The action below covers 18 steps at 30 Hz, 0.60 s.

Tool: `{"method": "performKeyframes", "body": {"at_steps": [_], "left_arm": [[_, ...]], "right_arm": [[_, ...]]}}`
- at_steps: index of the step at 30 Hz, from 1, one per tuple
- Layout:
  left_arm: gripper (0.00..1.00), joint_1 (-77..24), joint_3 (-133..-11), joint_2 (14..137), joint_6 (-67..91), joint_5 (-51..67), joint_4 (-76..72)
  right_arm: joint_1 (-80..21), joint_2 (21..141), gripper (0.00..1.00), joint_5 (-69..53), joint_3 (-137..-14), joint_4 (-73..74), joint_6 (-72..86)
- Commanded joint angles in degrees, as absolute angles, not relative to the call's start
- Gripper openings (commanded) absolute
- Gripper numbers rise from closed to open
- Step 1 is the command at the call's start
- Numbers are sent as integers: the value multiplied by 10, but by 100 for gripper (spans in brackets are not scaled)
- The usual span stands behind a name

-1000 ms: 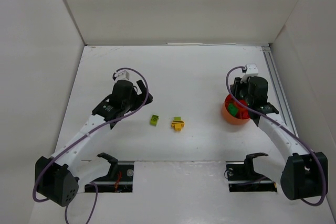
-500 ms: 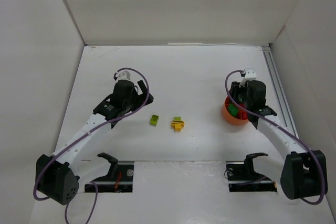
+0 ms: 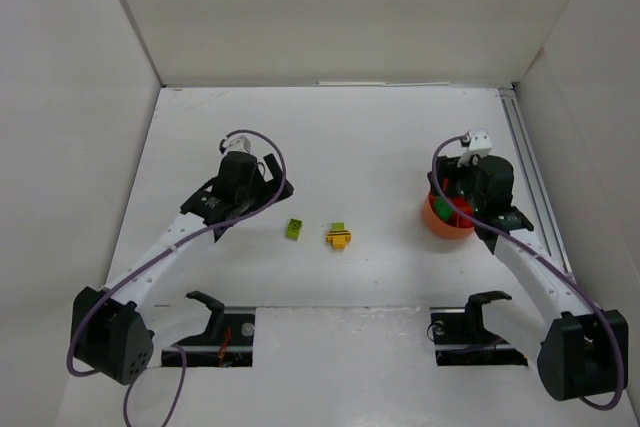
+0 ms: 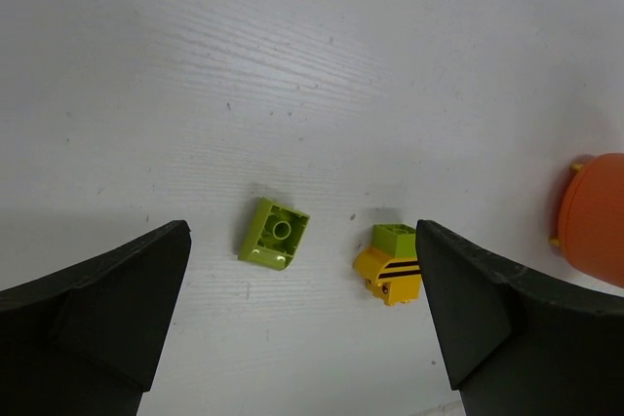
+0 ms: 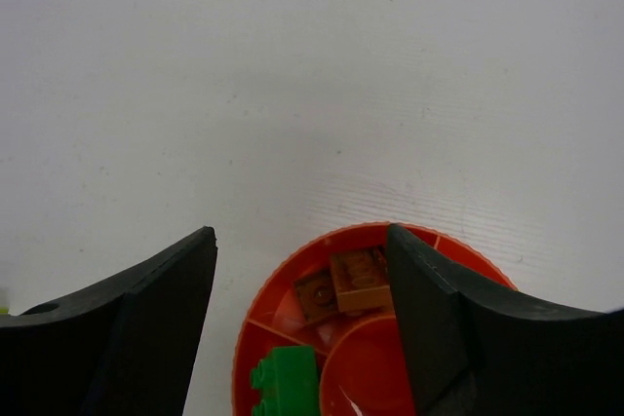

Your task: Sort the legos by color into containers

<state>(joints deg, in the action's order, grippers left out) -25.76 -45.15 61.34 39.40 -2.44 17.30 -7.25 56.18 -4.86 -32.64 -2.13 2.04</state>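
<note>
lying loose on the white table (image 3: 380,137), near its middle: one lime brick (image 4: 274,233) and, just to its right and apart from it, one yellow piece (image 4: 392,262) capped with a lime part and marked with black stripes. left gripper (image 4: 300,231): fingers spread wide, nothing clamped; it is held above the table to the left and far side of the lime brick, with both loose pieces framed between the fingers in the wrist view. orange-red bowl (image 3: 438,217): set at the right of the table, well apart from the loose pieces, its inside split by ribs. two brown bricks (image 5: 346,284) are seen together in one compartment, and a green brick (image 5: 285,377) in the neighbouring one. right gripper (image 5: 300,236): fingers apart and empty, held over the bowl.
</note>
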Motion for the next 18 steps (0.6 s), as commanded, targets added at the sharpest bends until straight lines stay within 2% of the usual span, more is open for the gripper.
{"method": "performKeyframes", "body": {"at_steps": [1,4,6,7,8,13,18], "left_arm": [[100,-254,-449,634,386,-3,155],[100,-254,-434,665,373,31,133],[100,-254,-428,692,367,39,127],[100,-261,-421,702,367,39,127],[100,-261,-421,711,367,39,121],[100,-301,-435,767,360,-14,115],[95,-309,-447,809,360,-50,139]], "right_arm": [[-108,552,76,-55,-377,-26,-8],[-140,547,81,-37,-384,-9,-13],[-148,547,91,-32,-396,6,-13],[-148,547,92,-32,-396,11,-18],[-148,541,100,-32,-404,17,-18],[-153,535,100,-17,-434,61,-18],[-153,535,100,7,-447,91,-18]]}}
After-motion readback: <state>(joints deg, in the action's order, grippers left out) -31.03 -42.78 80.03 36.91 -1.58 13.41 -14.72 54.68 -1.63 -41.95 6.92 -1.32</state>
